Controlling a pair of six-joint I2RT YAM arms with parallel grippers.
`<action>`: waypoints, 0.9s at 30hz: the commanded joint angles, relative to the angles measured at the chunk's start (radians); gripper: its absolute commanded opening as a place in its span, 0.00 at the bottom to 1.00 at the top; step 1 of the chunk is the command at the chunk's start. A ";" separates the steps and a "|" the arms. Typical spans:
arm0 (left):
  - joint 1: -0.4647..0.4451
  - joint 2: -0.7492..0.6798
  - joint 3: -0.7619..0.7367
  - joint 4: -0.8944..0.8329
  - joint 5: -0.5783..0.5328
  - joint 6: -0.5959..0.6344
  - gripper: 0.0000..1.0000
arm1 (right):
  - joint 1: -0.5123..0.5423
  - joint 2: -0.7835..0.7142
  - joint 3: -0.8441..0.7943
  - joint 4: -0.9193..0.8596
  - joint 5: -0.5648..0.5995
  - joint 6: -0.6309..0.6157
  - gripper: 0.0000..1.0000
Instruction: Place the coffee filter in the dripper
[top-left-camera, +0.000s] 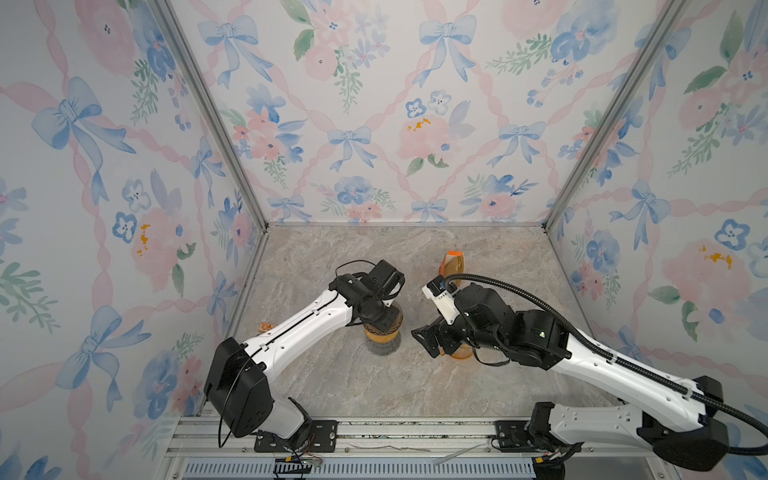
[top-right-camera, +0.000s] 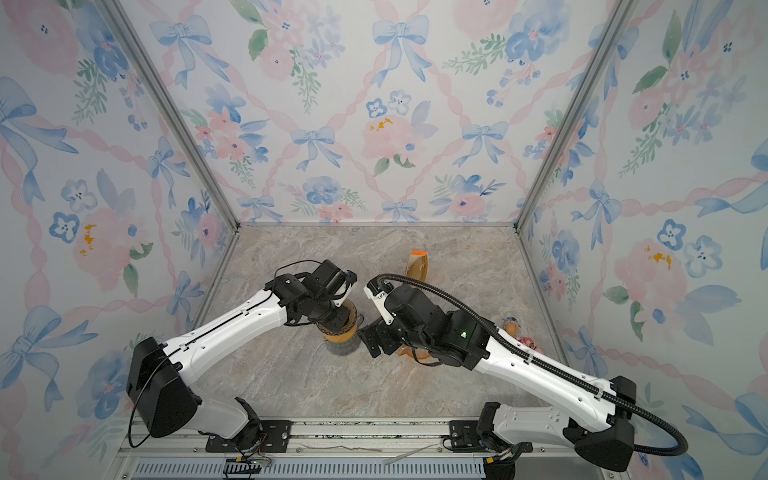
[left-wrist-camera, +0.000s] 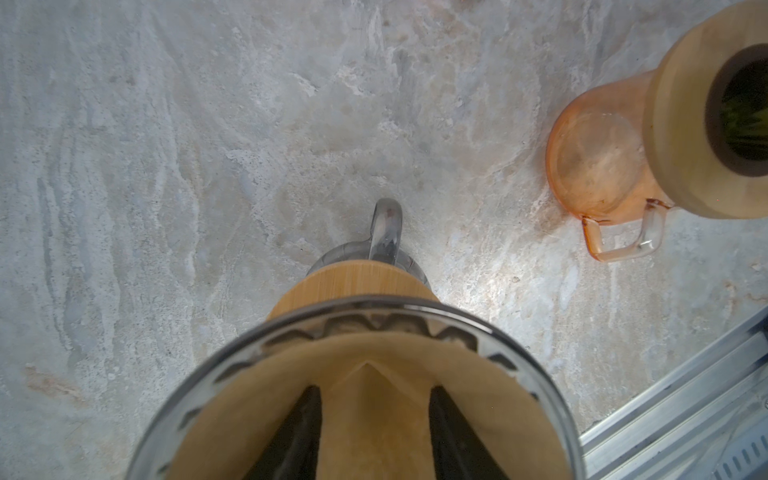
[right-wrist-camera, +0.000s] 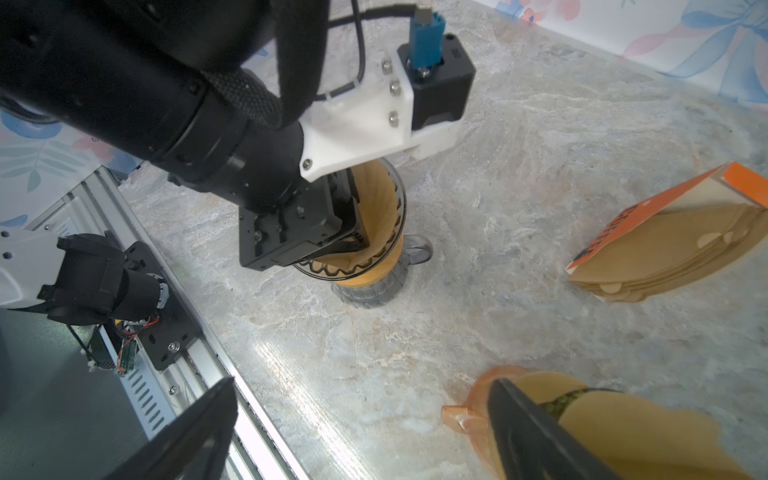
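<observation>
Lining ribbed clear dripper (left-wrist-camera: 415, 308): brown paper cone filter (left-wrist-camera: 232, 409).

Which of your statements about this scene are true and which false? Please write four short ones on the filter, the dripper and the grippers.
1. The coffee filter sits inside the clear dripper. True.
2. The left gripper is outside that dripper. False: its fingers reach down inside the filter.
3. The right gripper is open. True.
4. The right gripper holds the filter packet. False: the packet rests on the table, apart from it.
</observation>
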 joint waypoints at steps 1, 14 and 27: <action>-0.006 -0.010 -0.017 0.009 0.001 0.014 0.47 | -0.014 0.015 -0.017 0.024 -0.003 0.016 0.96; -0.006 -0.054 0.019 0.006 0.014 0.020 0.58 | -0.015 0.019 -0.010 0.027 -0.010 0.023 0.96; -0.006 -0.134 0.059 0.002 0.044 -0.006 0.48 | -0.018 0.058 0.035 0.036 -0.021 0.043 0.96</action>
